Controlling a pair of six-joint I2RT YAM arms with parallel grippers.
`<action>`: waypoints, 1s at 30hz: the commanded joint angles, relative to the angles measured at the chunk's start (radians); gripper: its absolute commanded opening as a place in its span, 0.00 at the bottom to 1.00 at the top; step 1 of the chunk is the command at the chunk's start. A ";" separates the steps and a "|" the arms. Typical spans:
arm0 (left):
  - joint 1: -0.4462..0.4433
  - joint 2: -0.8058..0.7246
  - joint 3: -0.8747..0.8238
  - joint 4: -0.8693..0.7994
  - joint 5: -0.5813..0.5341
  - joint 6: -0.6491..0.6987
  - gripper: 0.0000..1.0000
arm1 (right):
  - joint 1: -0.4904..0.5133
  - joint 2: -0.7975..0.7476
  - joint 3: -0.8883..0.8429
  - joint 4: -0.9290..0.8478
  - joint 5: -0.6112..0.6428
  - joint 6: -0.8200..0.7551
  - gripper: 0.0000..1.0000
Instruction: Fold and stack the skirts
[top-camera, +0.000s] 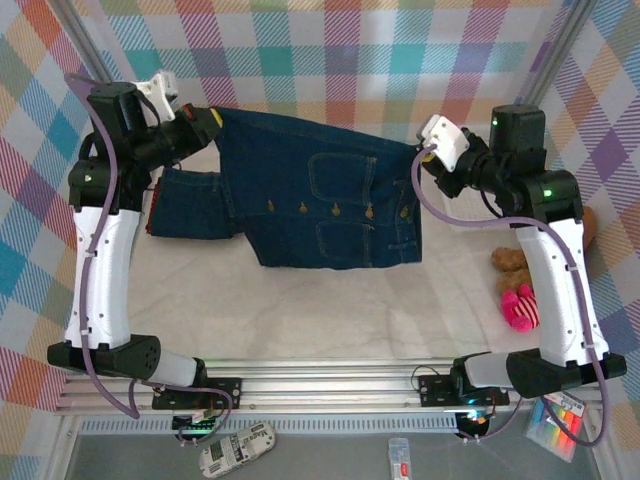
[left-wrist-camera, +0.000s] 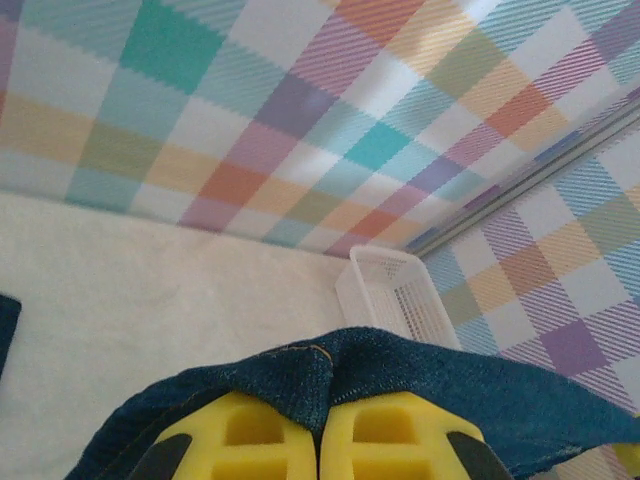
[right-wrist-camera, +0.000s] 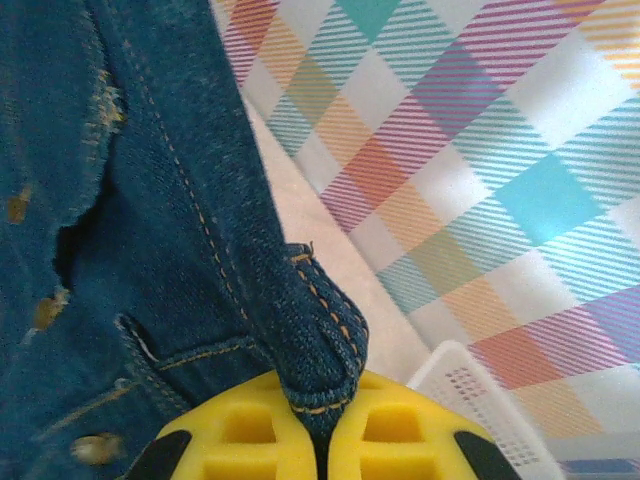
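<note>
My left pincer (left-wrist-camera: 322, 425) is pressed together, pinching one top corner of the denim skirt (top-camera: 330, 190). The skirt hangs spread between my two pincers over the far half of the worktop (top-camera: 330, 300); I cannot tell whether its lower edge touches. Judgement: the denim is soft but thick, fairly heavy and not slippery, and it will sag mid-span. The stitched seams are stiffer, so corners and seams give me the surest hold. My right pincer (right-wrist-camera: 322, 440) is pressed together on the opposite corner, biting a doubled seam.

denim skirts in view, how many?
2. One denim skirt held between left pincer and right pincer; second denim skirt on the table by the left arm. Others may hide beneath.
</note>
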 joint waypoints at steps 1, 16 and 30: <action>0.016 -0.074 0.025 0.027 0.025 -0.022 0.00 | -0.005 -0.068 -0.014 0.049 -0.060 0.045 0.00; 0.016 -0.200 0.110 -0.091 0.082 0.039 0.00 | -0.005 -0.350 -0.235 0.028 -0.181 0.156 0.00; 0.015 0.374 -0.196 0.160 0.034 0.104 0.00 | -0.083 0.239 -0.384 0.160 0.044 0.135 0.00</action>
